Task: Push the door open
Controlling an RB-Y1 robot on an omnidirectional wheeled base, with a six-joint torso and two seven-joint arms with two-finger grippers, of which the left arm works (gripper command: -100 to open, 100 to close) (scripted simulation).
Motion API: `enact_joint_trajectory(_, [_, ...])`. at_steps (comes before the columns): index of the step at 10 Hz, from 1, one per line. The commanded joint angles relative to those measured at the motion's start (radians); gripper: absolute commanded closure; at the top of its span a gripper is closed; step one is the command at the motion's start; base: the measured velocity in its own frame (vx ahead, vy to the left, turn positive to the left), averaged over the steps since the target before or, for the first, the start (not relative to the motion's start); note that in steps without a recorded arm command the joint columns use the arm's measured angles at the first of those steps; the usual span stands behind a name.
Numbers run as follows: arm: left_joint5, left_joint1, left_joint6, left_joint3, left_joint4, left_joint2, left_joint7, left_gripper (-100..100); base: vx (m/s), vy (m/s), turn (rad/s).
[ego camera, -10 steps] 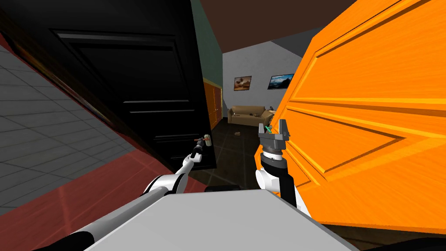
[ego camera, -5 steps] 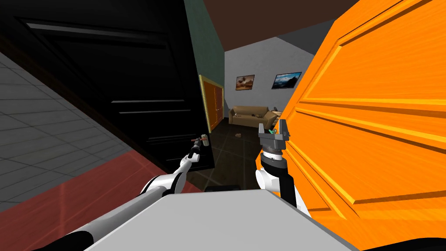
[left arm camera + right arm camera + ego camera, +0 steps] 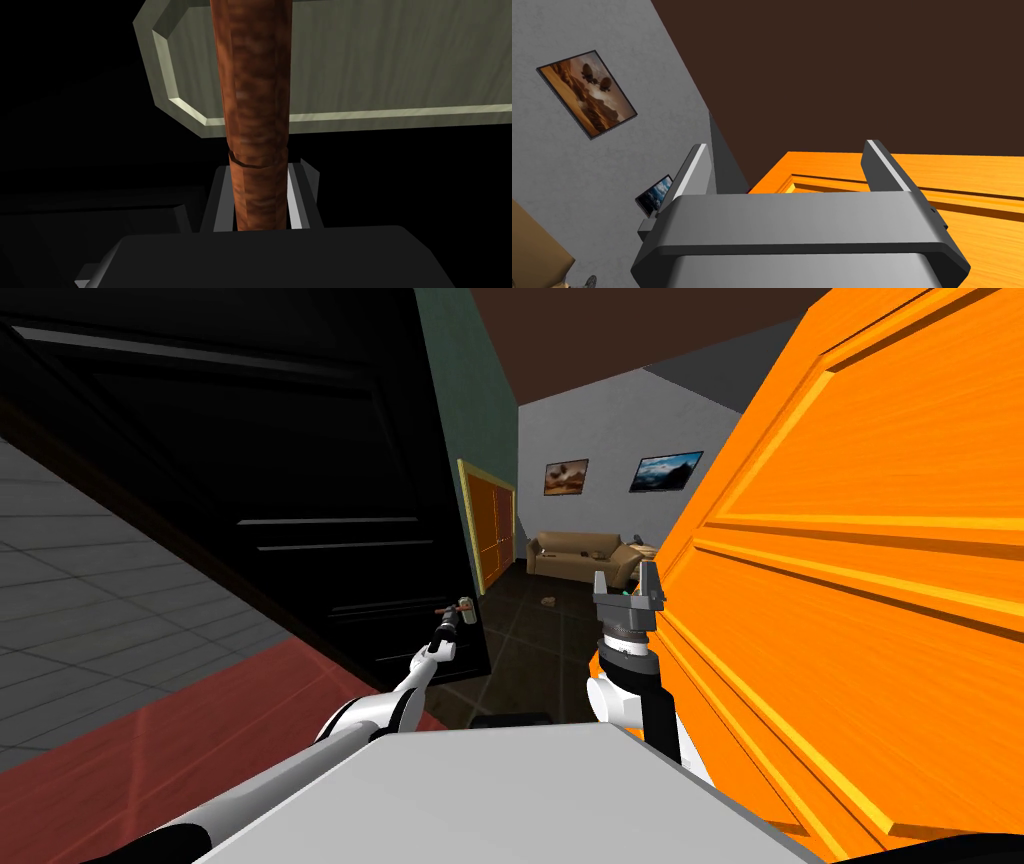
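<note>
1. A grey wall (image 3: 600, 428) at the far end carries two framed pictures (image 3: 562, 478).
2. A tan sofa (image 3: 575, 556) stands below them on a dark tiled floor (image 3: 520, 623).
3. The ceiling (image 3: 620, 328) is brown.

We are in a home, looking into a living room. A tan sofa (image 3: 578, 556) stands against a grey wall (image 3: 600, 428) at the far end. Above the sofa hang a framed brown landscape (image 3: 566, 477) and a framed blue picture (image 3: 666, 471). Beside the sofa, on the adjoining wall, is an orange double door (image 3: 490, 536) in a yellow frame. Dark floor tiles (image 3: 540, 628) run from the sofa toward us, between a black panelled door (image 3: 300, 488) and an orange panelled door (image 3: 860, 588).
</note>
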Motion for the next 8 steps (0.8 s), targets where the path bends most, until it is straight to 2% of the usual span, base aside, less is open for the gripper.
enact_joint_trajectory(1, [0.004,-0.002,-0.003,0.011,0.004,0.008,-0.003,100,0.174,-0.022,0.049])
enact_joint_trajectory(8, [0.025,0.013,-0.004,0.068,0.007,0.038,-0.022,100,0.192,-0.057,0.050])
